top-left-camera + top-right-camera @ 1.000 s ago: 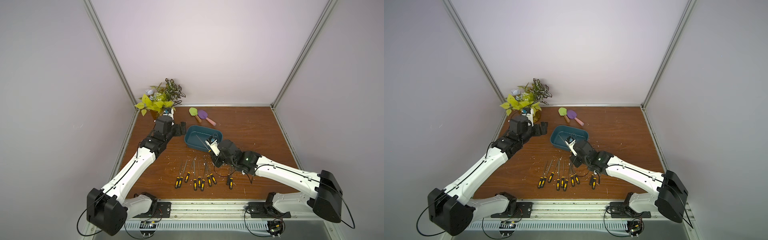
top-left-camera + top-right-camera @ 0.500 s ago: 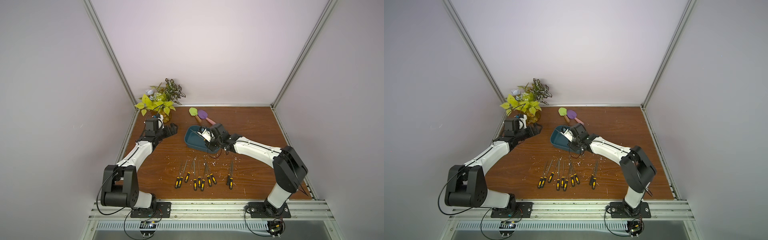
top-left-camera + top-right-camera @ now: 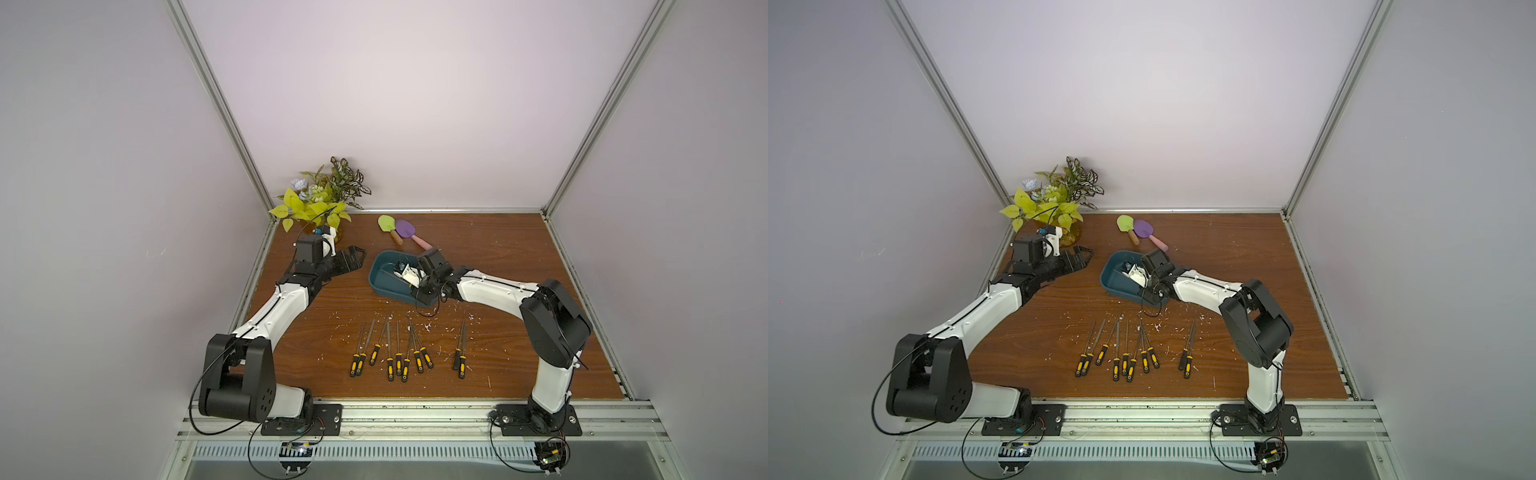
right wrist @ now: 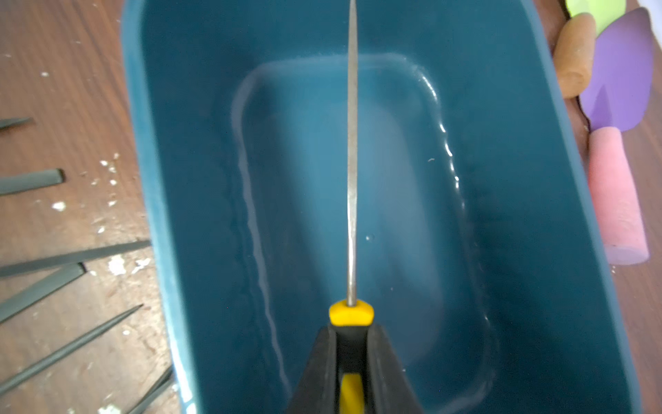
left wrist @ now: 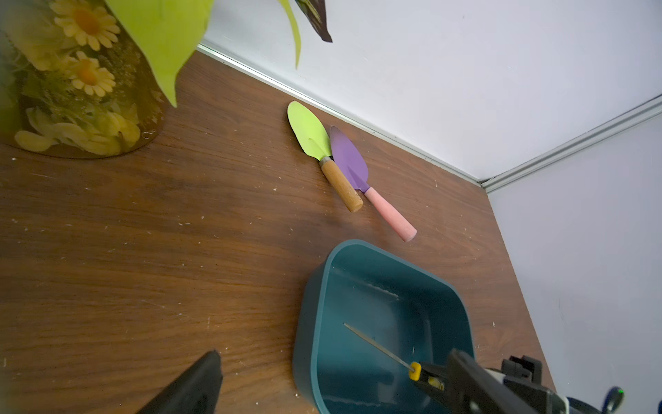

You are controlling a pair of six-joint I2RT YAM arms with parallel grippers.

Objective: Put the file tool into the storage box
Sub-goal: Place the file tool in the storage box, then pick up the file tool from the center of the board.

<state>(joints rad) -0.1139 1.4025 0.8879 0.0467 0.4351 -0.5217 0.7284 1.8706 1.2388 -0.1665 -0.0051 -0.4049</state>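
Right wrist view: file [image 4: 352, 179] handle is seen clamped tight in right gripper [image 4: 351, 333], blade held over storage box [image 4: 519, 179] interior. If released tilted, tip could be caught on rim.

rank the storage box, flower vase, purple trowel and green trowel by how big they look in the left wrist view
1. storage box
2. flower vase (cropped, nearest the camera, so unsure)
3. purple trowel and green trowel: about alike
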